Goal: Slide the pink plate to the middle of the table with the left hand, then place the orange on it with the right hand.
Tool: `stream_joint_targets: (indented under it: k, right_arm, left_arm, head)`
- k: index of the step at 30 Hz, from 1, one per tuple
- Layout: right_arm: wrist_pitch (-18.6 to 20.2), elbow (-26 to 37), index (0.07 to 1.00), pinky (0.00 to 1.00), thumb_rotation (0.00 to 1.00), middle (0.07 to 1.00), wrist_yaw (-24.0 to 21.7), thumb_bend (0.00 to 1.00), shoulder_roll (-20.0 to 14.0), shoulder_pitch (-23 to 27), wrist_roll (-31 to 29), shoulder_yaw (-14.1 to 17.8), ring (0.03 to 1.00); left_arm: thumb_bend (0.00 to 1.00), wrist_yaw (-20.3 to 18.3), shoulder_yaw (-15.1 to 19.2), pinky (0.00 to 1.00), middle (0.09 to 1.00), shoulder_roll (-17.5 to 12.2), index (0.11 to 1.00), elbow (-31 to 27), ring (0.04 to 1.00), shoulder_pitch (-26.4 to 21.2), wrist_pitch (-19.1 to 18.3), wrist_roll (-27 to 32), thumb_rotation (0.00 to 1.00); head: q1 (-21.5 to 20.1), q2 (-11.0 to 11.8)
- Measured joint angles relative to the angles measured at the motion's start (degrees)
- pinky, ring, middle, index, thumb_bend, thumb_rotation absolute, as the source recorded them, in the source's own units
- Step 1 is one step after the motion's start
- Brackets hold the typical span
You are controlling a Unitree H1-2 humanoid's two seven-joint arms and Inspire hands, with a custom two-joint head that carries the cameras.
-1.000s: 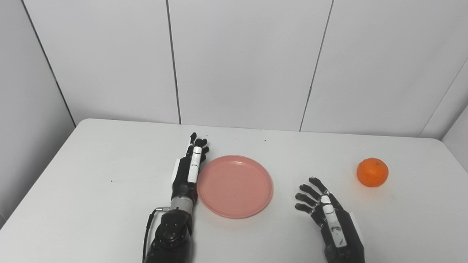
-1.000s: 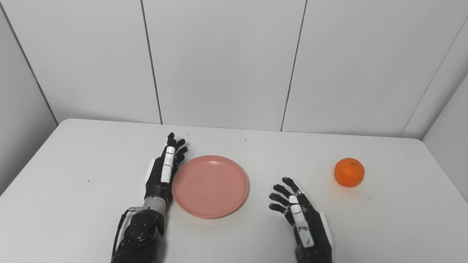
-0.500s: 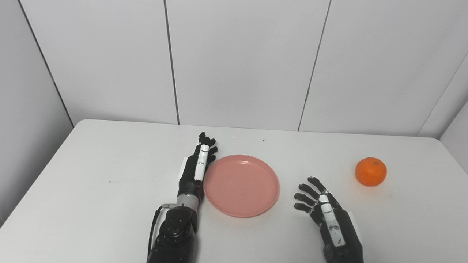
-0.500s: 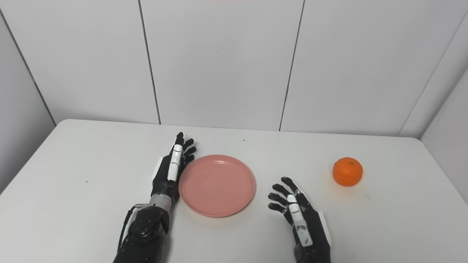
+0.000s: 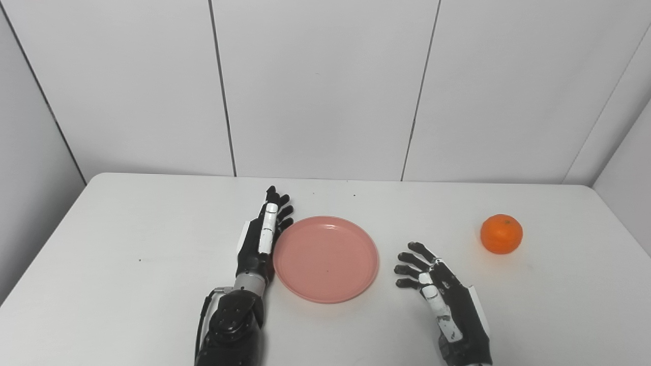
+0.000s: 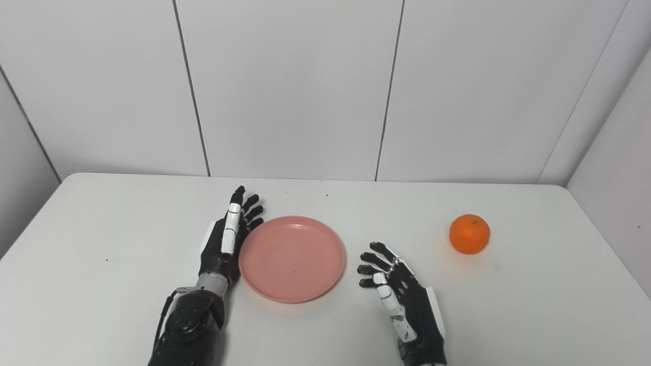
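Observation:
The pink plate (image 5: 326, 257) lies flat near the middle of the white table (image 5: 127, 234). My left hand (image 5: 262, 236) stands on its edge against the plate's left rim, fingers straight and apart, holding nothing. The orange (image 5: 501, 234) sits on the table far to the right, apart from both hands. My right hand (image 5: 437, 290) hovers to the right of the plate, open with fingers spread, well short of the orange (image 6: 469, 234).
Grey wall panels rise right behind the table's far edge. A side wall closes in at the far right, near the orange. A few dark specks mark the tabletop behind the plate.
The camera has panned, so the whole scene has shifted. The left hand pushed the plate a little to the right over the table. The right hand has turned slightly leftward; the orange has not moved.

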State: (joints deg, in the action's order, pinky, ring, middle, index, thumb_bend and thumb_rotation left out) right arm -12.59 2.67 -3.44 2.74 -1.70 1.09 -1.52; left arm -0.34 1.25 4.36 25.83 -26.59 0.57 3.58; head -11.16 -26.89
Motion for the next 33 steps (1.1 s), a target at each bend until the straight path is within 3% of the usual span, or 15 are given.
stream_joint_targets:
  k: [4,7,10,18,21,25,33]
  right_arm:
    - [-0.07,1.79,0.790,0.62,0.68,0.747,2.34,0.62,-0.03,-0.22,3.58,0.14,0.687]
    - [0.68,2.92,0.788,0.63,0.84,0.750,3.51,0.64,-0.19,-0.70,5.88,0.35,0.698]
    - [3.45,3.53,0.791,0.63,0.90,0.757,4.83,0.67,-0.18,-0.60,7.02,1.43,0.706]
    - [7.19,4.36,0.763,0.62,0.88,0.760,7.02,0.66,-0.28,3.13,7.71,2.91,0.704]
    - [7.21,4.42,0.768,0.60,0.93,0.762,8.15,0.64,-0.71,4.67,9.99,3.01,0.695]
    - [7.27,5.84,0.762,0.58,0.94,0.769,8.91,0.60,-3.15,5.57,16.24,2.92,0.700]
    - [8.48,8.18,0.729,0.57,0.94,0.766,9.83,0.68,-7.31,8.35,20.79,5.60,0.701]
  left_arm:
    - [0.66,-0.77,0.36,0.88,0.937,-0.10,1.000,0.07,0.908,-0.12,0.04,0.91,0.99]
    - [0.64,-1.00,0.89,0.88,0.942,-0.65,1.000,0.14,0.910,-0.31,0.11,1.55,1.00]
    - [0.66,-2.13,0.90,0.88,0.946,-1.81,1.000,0.83,0.918,-0.79,0.18,1.79,1.00]
    - [0.68,-3.27,2.47,0.90,0.948,-2.93,1.000,1.10,0.932,-0.97,0.23,3.74,1.00]
    - [0.68,-3.27,2.63,0.90,0.948,-3.25,1.000,1.56,0.933,-1.34,0.29,3.73,1.00]
    - [0.67,-3.24,2.58,0.90,0.947,-3.37,1.000,1.53,0.925,-1.34,0.38,3.67,1.00]
    - [0.64,-2.52,2.49,0.87,0.929,-2.92,1.000,1.29,0.918,-1.25,0.37,3.59,1.00]
  head:
    - [-2.01,1.23]
    - [-3.95,1.49]
    - [-5.01,1.76]
    - [-7.38,3.25]
    - [-7.29,3.34]
    - [-6.77,3.78]
    - [-5.71,3.60]
